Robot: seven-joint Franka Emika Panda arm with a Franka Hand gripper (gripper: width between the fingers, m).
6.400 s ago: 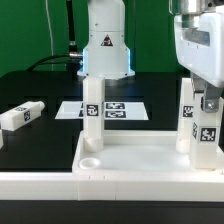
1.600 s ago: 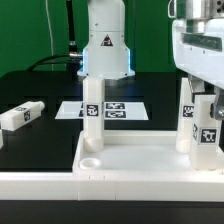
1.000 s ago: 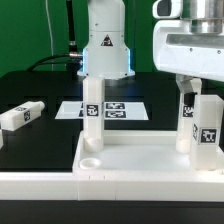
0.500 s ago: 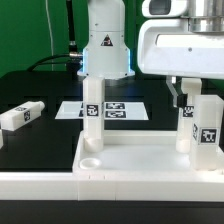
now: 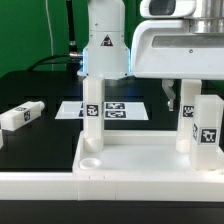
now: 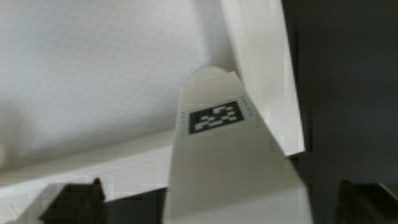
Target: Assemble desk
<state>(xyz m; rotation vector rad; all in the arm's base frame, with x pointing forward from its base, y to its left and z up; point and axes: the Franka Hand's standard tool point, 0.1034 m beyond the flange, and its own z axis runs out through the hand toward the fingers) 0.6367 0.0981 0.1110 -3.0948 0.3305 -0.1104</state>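
The white desk top (image 5: 140, 157) lies at the front with its rim up. Three white tagged legs stand in its corners: one at the far left (image 5: 92, 112), one at the far right (image 5: 186, 125) and one at the near right (image 5: 208, 128). Another leg (image 5: 20, 115) lies loose on the black table at the exterior view's left. My gripper (image 5: 178, 96) hangs open above the right side of the top, with its fingers on either side of the near right leg, holding nothing. In the wrist view a tagged leg (image 6: 217, 130) shows within my open gripper (image 6: 217, 205), with the dark fingertips (image 6: 71, 205) apart from it.
The marker board (image 5: 125, 110) lies flat behind the desk top. The arm's white base (image 5: 105, 50) stands behind it. A low white wall (image 5: 40, 186) runs along the front edge. A round socket (image 5: 90, 158) shows at the top's near left corner.
My gripper has dipped slightly by the near right leg and opened fully. The leg stays standing in its corner.
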